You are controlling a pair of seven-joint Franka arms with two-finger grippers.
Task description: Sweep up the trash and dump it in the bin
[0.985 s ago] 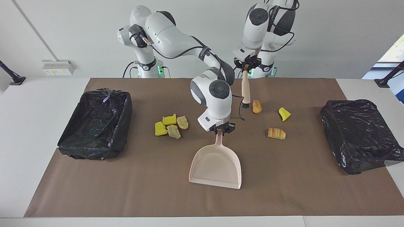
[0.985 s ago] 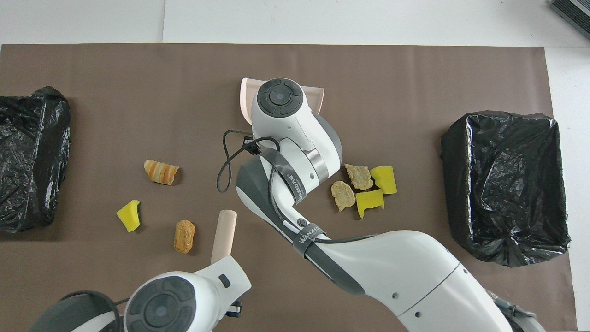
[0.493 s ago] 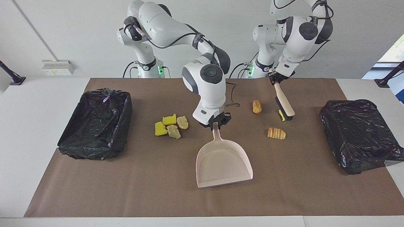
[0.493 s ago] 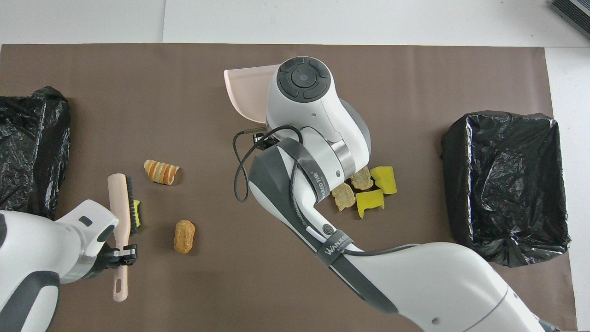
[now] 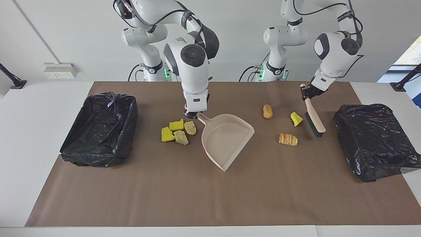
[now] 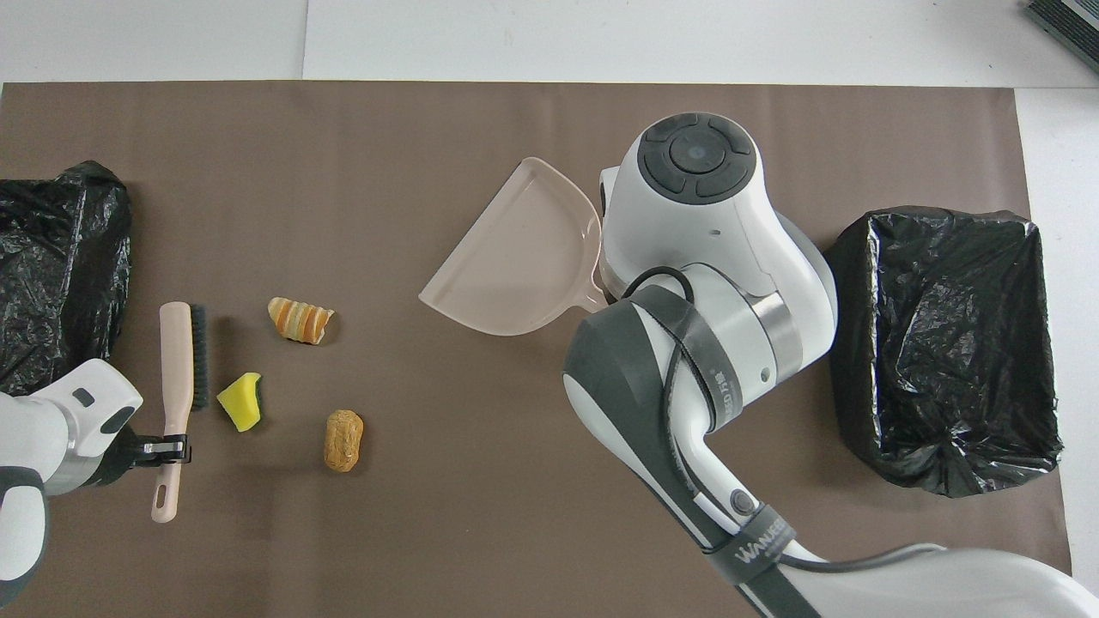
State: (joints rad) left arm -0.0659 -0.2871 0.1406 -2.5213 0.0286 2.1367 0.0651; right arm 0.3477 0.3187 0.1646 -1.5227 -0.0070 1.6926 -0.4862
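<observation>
The right gripper (image 5: 191,115) has its jaws clamped on the pink dustpan (image 5: 227,138) handle mid-table, beside four trash scraps (image 5: 178,130). The left gripper (image 5: 304,92), jaws clamped on the brush (image 5: 314,118), stands by three more scraps (image 5: 287,126) near the left arm's bin (image 5: 375,141).

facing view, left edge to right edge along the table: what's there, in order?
Open black-lined bin → cluster of four scraps → dustpan, handle in the right gripper → brown lump → striped lump → yellow sponge piece → brush, held by the left gripper → second black bin.
</observation>
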